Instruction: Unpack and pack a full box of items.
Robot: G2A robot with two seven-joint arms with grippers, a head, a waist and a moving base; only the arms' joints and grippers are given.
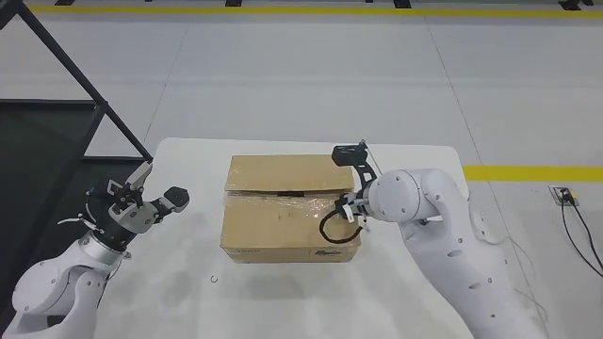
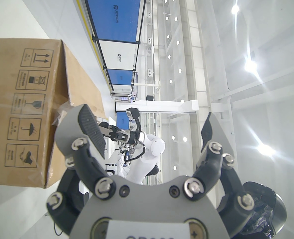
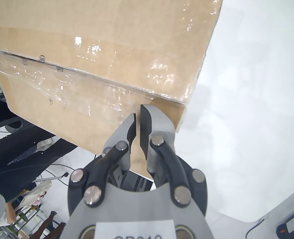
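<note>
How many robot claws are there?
2. The left gripper hangs open beside the left end of the cardboard box; the right gripper, slightly open, sits at the box's right end.

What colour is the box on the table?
Brown cardboard box; clearest in the top view.

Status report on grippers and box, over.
Left gripper open, beside brown cardboard box. Right gripper slightly open at its taped seam. Flaps down. Nothing blocking.

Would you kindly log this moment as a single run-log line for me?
box on table, top seam taped | right gripper slightly open at seam's end | left gripper open, apart from box
</note>
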